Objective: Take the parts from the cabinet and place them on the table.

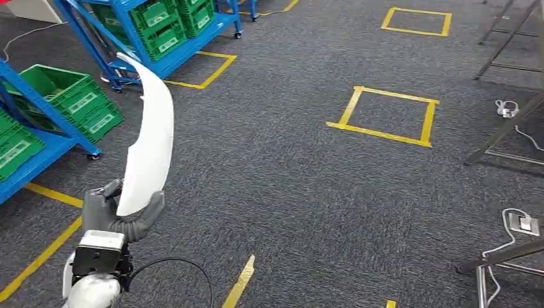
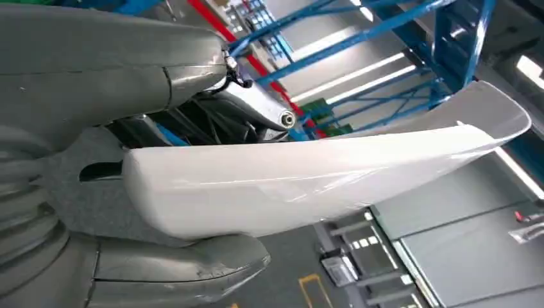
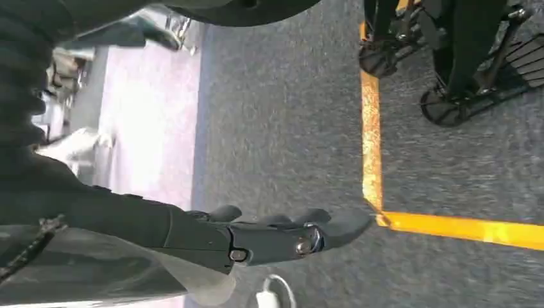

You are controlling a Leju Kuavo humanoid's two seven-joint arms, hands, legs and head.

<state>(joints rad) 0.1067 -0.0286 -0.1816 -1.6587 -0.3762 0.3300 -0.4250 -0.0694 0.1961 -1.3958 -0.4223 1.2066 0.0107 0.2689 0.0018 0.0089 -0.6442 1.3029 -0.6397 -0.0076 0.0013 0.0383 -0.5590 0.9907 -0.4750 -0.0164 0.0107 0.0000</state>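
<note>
A dark grey carpeted floor (image 1: 289, 192) marked with yellow tape squares (image 1: 388, 115) spreads ahead. At the left stand blue metal racks (image 1: 48, 151) loaded with green plastic crates (image 1: 70, 96). The long, curved, glossy white plastic part (image 1: 149, 138) stands upright above the floor, its lower end gripped by the left hand (image 1: 115, 215), thumb and fingers closed around it. The right hand (image 3: 276, 234) hangs over the carpet, fingers extended, holding nothing.
</note>
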